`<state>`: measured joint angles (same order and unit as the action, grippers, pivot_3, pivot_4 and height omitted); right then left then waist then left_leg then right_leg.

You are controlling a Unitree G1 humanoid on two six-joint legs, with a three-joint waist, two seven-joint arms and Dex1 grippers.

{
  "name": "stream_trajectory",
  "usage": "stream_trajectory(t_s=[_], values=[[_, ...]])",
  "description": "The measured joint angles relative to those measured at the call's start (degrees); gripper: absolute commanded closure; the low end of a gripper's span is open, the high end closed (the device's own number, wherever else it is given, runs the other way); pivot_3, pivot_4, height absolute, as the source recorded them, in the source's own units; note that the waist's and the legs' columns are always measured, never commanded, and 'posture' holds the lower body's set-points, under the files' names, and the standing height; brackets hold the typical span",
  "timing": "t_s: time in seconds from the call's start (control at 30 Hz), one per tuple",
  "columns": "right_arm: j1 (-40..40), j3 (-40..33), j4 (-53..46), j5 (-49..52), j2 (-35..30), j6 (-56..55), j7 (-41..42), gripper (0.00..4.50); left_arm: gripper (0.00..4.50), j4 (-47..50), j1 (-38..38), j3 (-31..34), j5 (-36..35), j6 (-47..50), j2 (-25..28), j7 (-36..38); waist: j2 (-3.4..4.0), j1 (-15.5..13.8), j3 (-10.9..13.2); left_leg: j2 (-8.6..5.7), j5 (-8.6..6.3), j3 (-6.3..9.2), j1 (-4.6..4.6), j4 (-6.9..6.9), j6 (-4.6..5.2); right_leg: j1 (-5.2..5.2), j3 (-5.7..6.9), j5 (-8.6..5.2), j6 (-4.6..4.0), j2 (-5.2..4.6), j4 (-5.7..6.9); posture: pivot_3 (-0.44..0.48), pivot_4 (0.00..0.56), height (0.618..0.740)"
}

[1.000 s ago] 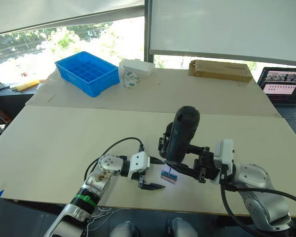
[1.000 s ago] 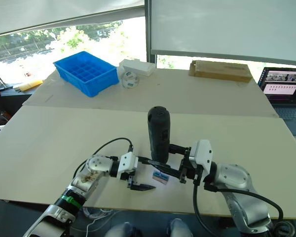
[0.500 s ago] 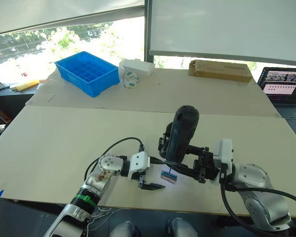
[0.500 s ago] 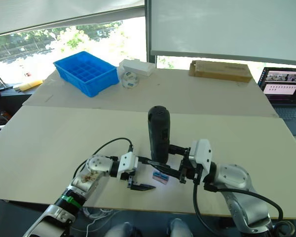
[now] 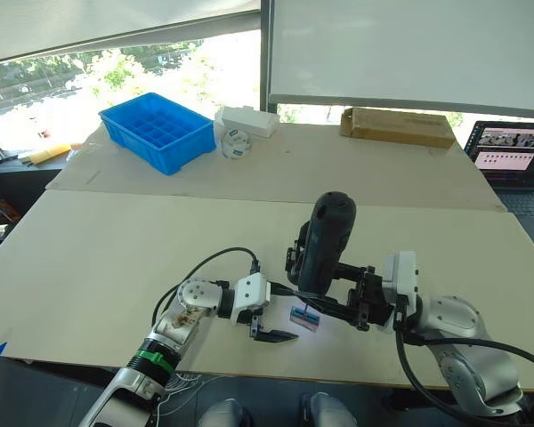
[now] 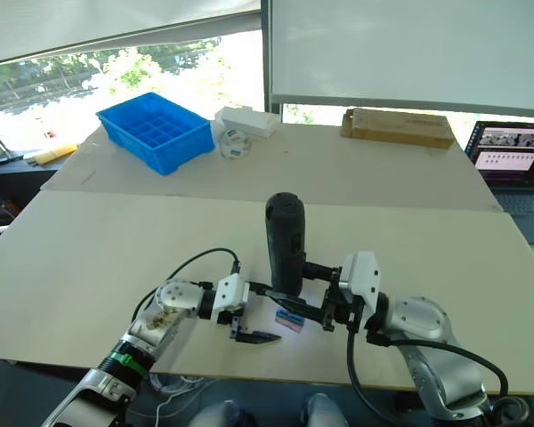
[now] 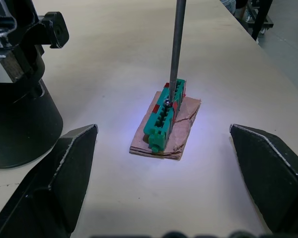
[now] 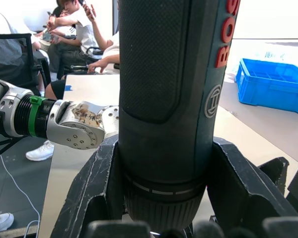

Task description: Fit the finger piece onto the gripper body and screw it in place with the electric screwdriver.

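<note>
A broad pale cream desk (image 5: 116, 258) ran across the room, a seam splitting it from a second slab behind, with bright windows, trees and drawn white blinds beyond. At the far left sat a blue plastic compartment crate (image 5: 157, 130), its cells too far off to tell their contents; just beside it lay a white rectangular box (image 5: 247, 121) and a small white roll (image 5: 235, 144). Further right rested a long brown cardboard box (image 5: 397, 127), and at the right edge an open laptop (image 5: 514, 165) glowed. In the right wrist view, seated people showed in the background near chairs.

Near the front edge, the right gripper (image 8: 161, 198) had its fingers clamped around the thick black cylindrical electric screwdriver (image 5: 326, 242), held upright, its thin metal bit (image 7: 177, 47) reaching down onto a screw atop a small green-and-red block on a tan cardboard scrap (image 7: 164, 124), lit by a bluish-white glow. The left gripper (image 7: 164, 163) hovered low over the desk with its black pointed fingers (image 7: 59, 173) spread wide apart, the block lying between them and touching neither. A black round-based part (image 7: 17, 114), likely the gripper body, stood just beside the block
</note>
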<state>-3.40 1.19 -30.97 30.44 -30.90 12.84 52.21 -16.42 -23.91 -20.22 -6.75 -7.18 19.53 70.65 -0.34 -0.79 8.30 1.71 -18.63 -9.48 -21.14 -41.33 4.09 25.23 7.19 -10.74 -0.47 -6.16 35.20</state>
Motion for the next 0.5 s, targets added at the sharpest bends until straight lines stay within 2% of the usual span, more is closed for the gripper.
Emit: stream_trajectory(t_s=[0.5], values=[[-0.31,0.03,0.54,-0.04,-0.11,0.00,-0.04,2.58,0.02,0.04,0.03,-0.02,0.00,0.00,0.02,-0.06,0.00,0.01,0.00,0.00,0.00,0.00,0.00,0.00,0.00,0.00,0.00,0.00,0.00,0.00,0.00,0.000,0.150,0.740]])
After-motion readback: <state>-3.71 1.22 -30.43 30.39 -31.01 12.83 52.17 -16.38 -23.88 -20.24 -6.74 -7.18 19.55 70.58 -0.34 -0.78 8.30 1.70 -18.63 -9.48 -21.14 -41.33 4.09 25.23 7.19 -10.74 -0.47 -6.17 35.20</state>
